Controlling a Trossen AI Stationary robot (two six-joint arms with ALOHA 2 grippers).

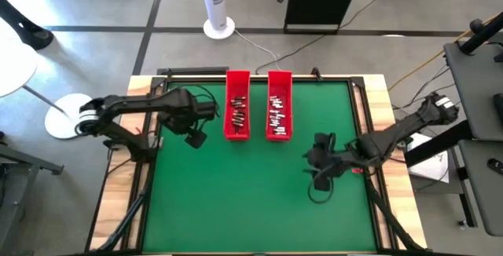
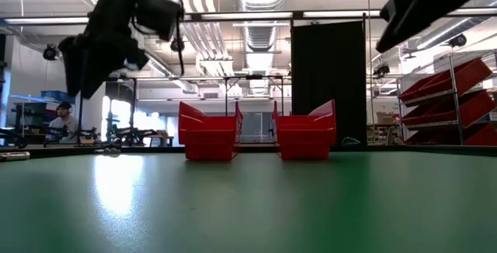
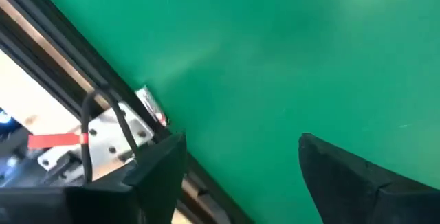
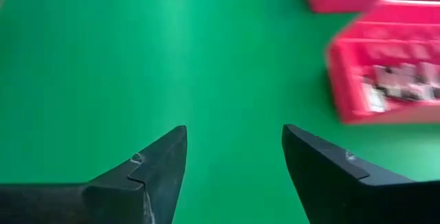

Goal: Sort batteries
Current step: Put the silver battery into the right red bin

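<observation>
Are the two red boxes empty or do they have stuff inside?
Not empty. From above, both red trays hold small batteries.

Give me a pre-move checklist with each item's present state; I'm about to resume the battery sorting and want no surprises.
1. Left end effector empty, open: ok.
2. Right end effector empty, open: ok.
3. Both arms raised off the green mat: ok, per low view.
4. Two red trays upright, side by side at the far edge: ok.
5. Batteries lying inside both trays: ok.
6. Sorted correctly by type: cannot tell.
</observation>
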